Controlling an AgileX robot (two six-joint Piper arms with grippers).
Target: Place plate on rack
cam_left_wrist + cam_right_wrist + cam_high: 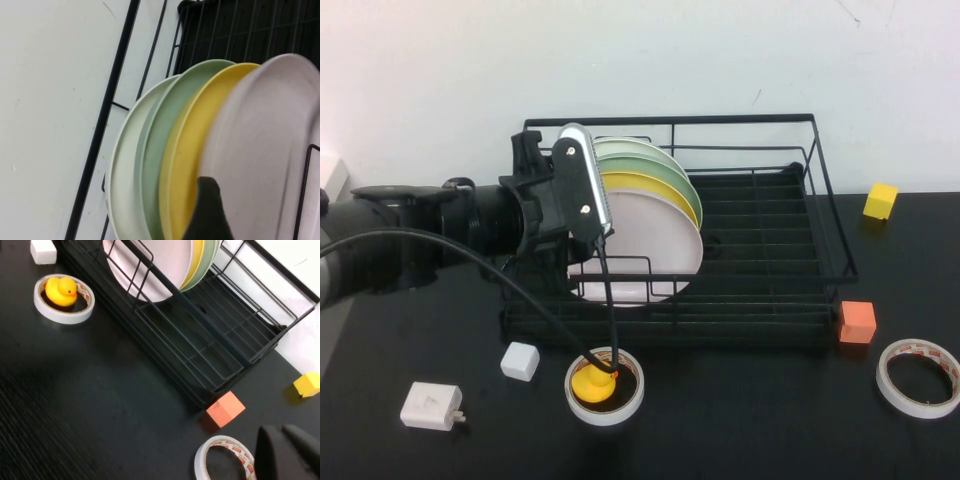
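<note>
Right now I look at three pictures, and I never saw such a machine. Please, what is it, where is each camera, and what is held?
It is a robot with two arms at a black table. One picture looks down from above; the other two come from a camera on each wrist. The left gripper is at the top edge of the pink plate, which stands in the black rack in front of a yellow plate and green plates. Whether it grips the plate I cannot tell. The right gripper, seen only from its own wrist, hangs over the table near a tape roll, jaws shut, empty. A toy duck sits inside a second roll.
</note>
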